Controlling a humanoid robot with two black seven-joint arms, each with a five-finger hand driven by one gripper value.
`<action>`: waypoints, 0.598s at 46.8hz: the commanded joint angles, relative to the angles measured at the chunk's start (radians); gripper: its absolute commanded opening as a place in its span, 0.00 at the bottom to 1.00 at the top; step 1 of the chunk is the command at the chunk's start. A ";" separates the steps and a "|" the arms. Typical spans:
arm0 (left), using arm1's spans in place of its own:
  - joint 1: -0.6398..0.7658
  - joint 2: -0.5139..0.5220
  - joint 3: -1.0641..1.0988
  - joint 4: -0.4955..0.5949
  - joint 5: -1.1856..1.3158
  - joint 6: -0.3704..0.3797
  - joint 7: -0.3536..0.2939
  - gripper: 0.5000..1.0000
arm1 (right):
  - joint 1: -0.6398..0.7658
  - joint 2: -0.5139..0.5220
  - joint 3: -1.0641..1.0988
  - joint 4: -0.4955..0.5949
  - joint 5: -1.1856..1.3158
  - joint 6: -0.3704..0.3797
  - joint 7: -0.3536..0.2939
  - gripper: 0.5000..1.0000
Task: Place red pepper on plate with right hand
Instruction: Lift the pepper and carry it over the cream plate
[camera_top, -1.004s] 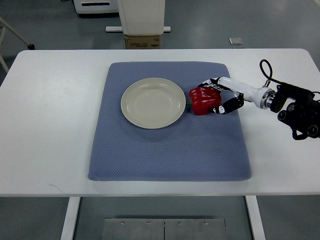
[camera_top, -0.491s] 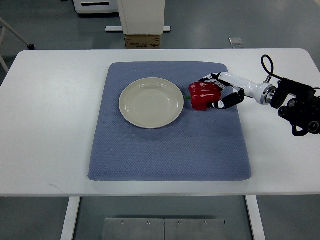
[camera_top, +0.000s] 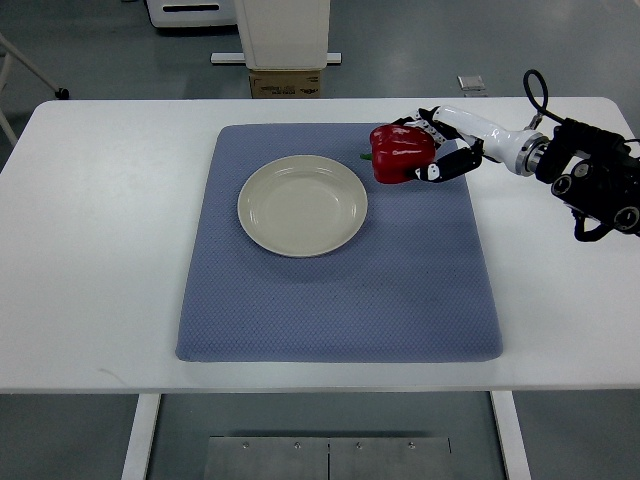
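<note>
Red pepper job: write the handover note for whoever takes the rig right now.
Right hand: shut on the red pepper, held over the upper right part of the blue mat, right of the plate.
Left hand: not in view.
Plate: bare, on the mat, left of centre.
Done: pepper grasped.
Left: carry it left over the plate, set it down, open the fingers, pull the arm back.

Right arm (camera_top: 600, 185) cut off at right edge; red pepper (camera_top: 402, 154) hides robot hand (camera_top: 440, 150) palm.
</note>
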 joint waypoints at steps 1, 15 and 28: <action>0.000 0.000 0.000 0.000 0.000 0.000 0.000 1.00 | 0.006 0.029 0.000 0.002 0.000 0.000 -0.012 0.00; 0.000 0.000 0.000 0.000 0.000 0.000 0.000 1.00 | 0.038 0.144 0.000 0.005 0.000 -0.001 -0.058 0.00; 0.000 0.000 0.000 0.000 0.000 0.000 0.000 1.00 | 0.040 0.245 -0.001 0.005 -0.003 -0.011 -0.089 0.00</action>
